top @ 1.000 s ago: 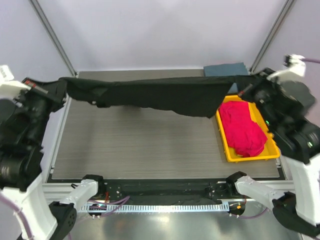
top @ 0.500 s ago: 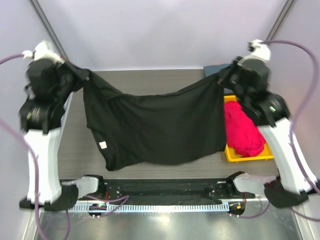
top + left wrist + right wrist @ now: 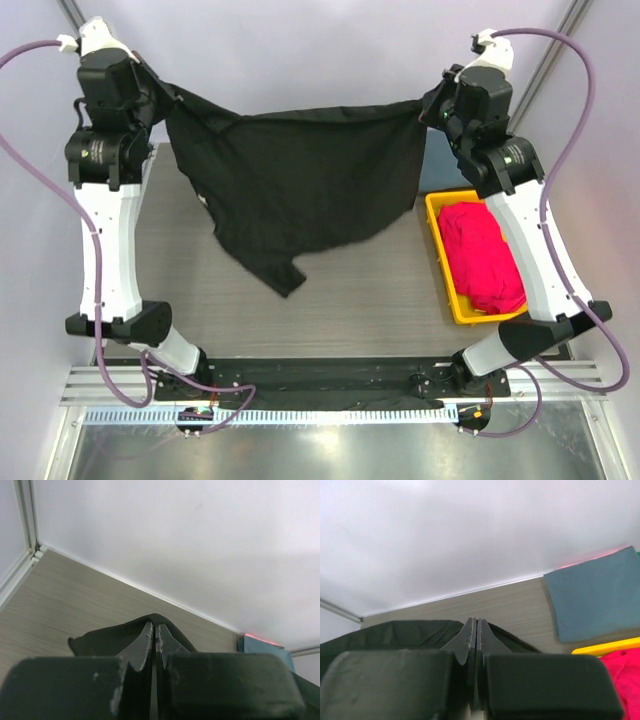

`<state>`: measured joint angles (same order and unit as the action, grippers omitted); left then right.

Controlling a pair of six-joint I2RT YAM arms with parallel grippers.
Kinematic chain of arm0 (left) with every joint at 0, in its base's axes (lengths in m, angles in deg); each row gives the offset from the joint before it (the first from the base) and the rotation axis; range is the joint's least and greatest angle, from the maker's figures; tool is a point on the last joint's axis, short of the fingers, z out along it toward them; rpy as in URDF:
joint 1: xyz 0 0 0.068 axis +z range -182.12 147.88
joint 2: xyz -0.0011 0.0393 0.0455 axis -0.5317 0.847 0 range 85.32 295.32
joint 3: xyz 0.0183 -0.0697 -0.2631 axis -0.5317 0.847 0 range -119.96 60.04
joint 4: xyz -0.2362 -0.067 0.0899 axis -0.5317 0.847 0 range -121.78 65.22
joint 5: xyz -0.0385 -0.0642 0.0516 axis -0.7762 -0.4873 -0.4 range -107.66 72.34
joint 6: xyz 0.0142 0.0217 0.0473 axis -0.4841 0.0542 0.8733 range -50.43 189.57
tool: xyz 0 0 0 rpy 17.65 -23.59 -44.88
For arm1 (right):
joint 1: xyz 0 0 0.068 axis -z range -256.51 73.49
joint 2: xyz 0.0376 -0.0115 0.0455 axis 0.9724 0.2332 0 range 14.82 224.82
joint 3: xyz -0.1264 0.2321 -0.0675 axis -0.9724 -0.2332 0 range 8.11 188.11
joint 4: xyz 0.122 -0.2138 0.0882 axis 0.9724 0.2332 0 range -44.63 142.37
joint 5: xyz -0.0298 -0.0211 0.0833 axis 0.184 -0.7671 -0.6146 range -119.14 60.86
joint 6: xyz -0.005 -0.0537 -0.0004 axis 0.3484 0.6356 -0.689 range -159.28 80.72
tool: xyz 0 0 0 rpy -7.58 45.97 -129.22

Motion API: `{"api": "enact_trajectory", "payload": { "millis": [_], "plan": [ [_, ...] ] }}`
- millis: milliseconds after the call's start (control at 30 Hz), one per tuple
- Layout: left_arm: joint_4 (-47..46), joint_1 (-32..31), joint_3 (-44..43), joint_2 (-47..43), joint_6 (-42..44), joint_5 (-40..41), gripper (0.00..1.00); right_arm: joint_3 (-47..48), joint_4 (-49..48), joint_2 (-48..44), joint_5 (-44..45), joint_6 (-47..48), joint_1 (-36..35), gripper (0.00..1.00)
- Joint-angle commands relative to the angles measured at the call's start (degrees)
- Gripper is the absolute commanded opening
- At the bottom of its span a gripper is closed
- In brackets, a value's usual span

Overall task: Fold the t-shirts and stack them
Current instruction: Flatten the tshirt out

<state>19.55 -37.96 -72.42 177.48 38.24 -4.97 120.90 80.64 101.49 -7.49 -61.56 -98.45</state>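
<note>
The black t-shirt (image 3: 300,180) hangs stretched in the air between both raised arms, its lower edge dangling over the table. My left gripper (image 3: 168,97) is shut on its left top corner; in the left wrist view the cloth (image 3: 110,636) drapes over the closed fingertips (image 3: 156,626). My right gripper (image 3: 428,106) is shut on the right top corner; the cloth (image 3: 400,630) shows beside its closed tips (image 3: 475,622). Magenta-red shirts (image 3: 484,255) lie in the tray. A folded slate grey-blue shirt (image 3: 592,595) lies at the back right, mostly hidden in the top view.
The yellow plastic tray (image 3: 447,280) stands at the table's right side. The wood-grain table (image 3: 350,300) lies below the hanging shirt. White walls and frame posts close in the back and sides.
Both arms have brought the black shirt slightly down from a taut stretch to a looser hanging hold. The shirt's lower edge has swung back from the front.
</note>
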Motion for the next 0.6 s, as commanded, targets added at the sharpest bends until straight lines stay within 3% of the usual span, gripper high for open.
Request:
{"api": "enact_trajectory", "payload": {
  "millis": [0,333,567],
  "plan": [
    [-2.29,0.40,-1.14,-5.40,1.72,2.60,0.00,-0.63,-3.89,-5.89,-2.31,1.63,0.05,0.01],
    [-2.37,0.31,9.14,-25.35,-3.28,-0.20,0.00,-15.39,-1.70,-27.68,-10.14,1.81,0.05,0.01],
    [-2.37,0.40,10.30,-36.17,-8.82,-5.56,0.00,-16.73,3.40,-39.03,-13.47,-3.19,0.05,0.01]
  ]
}}
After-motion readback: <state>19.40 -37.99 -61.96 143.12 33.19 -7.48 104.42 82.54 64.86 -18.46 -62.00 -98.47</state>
